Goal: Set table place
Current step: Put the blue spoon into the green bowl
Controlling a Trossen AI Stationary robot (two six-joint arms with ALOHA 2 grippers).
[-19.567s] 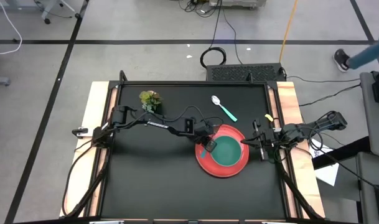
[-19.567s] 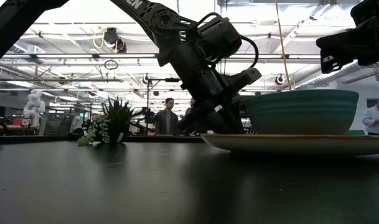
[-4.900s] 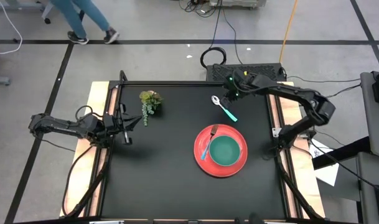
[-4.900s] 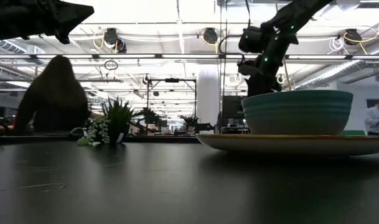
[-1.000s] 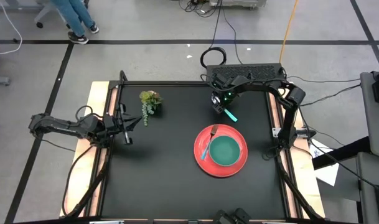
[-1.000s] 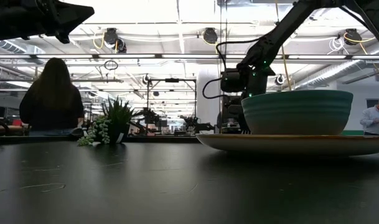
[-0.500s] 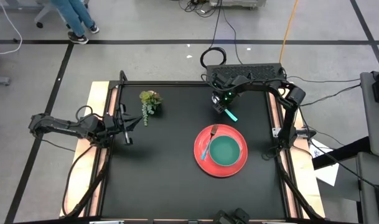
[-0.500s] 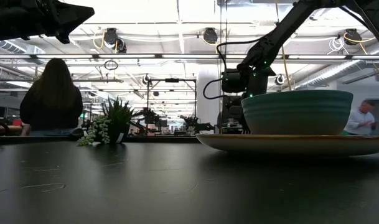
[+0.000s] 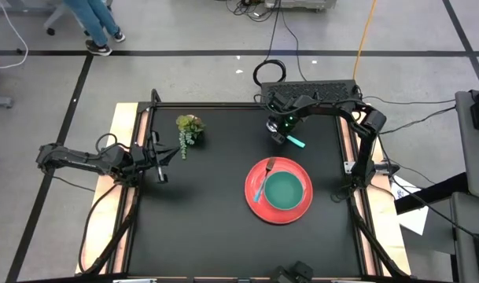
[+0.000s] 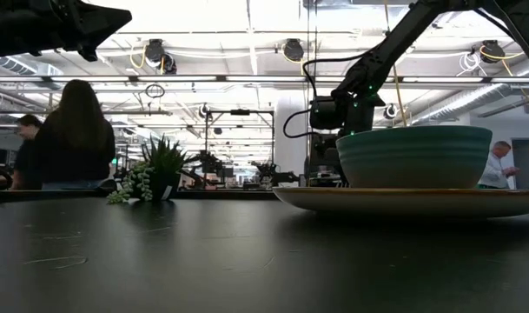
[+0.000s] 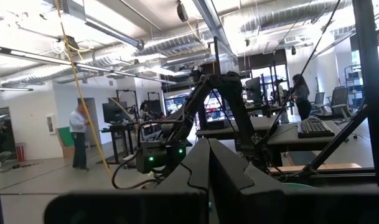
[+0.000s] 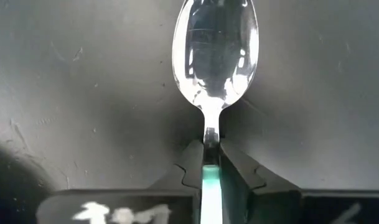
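Grey floor (image 9: 184, 31), ceiling ducts (image 11: 177, 43), desks (image 11: 289, 127).

R arm reaches in from bench's right edge, elbow bent, wrist angled down at the far centre; right gripper (image 12: 211, 163) clamped tight, fingers (image 12: 190, 163) pinching a thin handle betw. them; L arm folded back, raised, at bench's left edge, parked; left gripper (image 11: 208, 163) closed, fingers pressed together, holding nothing.

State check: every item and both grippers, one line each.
Spoon: flat on the table, pinched at the neck.
Right gripper: shut on the spoon.
Left gripper: shut, empty, at the table's left edge.
Plate: on the table, holds bowl and fork.
Bowl: upright on the plate.
Fork: lying on the plate beside the bowl.
Plant: untouched.
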